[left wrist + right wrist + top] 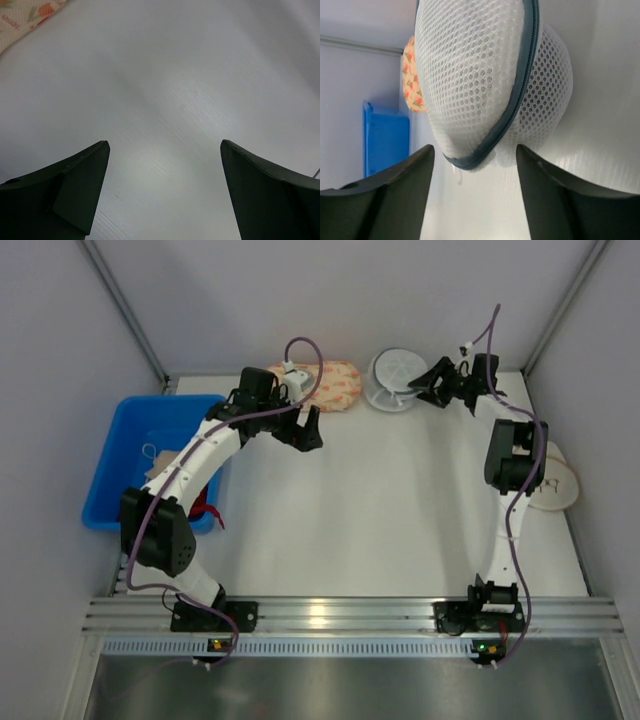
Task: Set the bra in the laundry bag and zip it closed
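The right tool (473, 147) has its two fingers apart. The laundry bag (485, 80) is right in front of it. The bag's low end dips into the gap between the fingers. There is a little room on each side, and neither finger touches the mesh. The bag's grey-blue zip (520, 95) runs in a curve down its side and looks closed along the part that shows. A dim grey patch shows through the mesh. I cannot tell if it is the bra.

From above, the bag sits at the back edge of the bench (380, 510), close to the back wall (350, 290).

The left tool (164, 143) has its fingers wide apart and holds nothing. Only bare white bench lies under it and ahead of it. The peach flower pouch (335, 385) is just beyond this tool. The blue bin (120, 470) is well off to this tool's left, by the bench's left edge.

A wide stretch of bare bench lies between the two tools and back toward the arm bases. A beige round thing (558, 485) lies by the bench's right edge, partly hidden behind the right arm.
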Robot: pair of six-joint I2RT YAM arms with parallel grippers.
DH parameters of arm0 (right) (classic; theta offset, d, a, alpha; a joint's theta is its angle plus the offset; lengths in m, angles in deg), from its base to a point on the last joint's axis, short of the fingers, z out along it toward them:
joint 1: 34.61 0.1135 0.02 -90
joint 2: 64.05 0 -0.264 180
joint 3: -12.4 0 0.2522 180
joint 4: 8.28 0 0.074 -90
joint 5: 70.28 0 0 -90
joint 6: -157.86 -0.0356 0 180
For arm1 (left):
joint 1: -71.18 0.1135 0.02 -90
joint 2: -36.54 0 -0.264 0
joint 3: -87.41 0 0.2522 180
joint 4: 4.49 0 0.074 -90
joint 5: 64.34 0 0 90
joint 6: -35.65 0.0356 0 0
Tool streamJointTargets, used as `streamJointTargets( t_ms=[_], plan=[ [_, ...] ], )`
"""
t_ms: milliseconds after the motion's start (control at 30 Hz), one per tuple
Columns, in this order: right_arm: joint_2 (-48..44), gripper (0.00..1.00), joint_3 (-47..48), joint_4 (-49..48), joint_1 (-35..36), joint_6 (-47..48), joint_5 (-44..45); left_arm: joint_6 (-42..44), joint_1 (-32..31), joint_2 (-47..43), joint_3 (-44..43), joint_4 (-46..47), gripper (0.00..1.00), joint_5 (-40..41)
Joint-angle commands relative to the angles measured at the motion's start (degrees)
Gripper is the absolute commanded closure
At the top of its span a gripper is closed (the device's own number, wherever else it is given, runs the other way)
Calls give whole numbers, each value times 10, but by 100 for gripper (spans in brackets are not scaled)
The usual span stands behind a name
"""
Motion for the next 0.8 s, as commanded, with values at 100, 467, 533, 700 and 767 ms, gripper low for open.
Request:
streamJointTargets(
  t_ms=[100, 467, 533, 700, 767],
  plan=[
    [-108, 18, 10, 29, -4, 60, 2, -49, 58, 21, -70, -40, 2, -26],
    [-377, 0, -107, 318, -3, 389, 79, -61, 95, 33, -70, -87, 2, 4],
    [-436, 1, -131, 374, 13, 447, 110, -56, 95, 36, -64, -92, 2, 0],
    [-567, 1, -256, 414, 33, 539, 180, -35, 95, 7, -30, -91, 2, 24],
    [-630, 1, -320, 413, 33, 554, 170, -26, 95, -7, -7, -91, 2, 34]
  ],
)
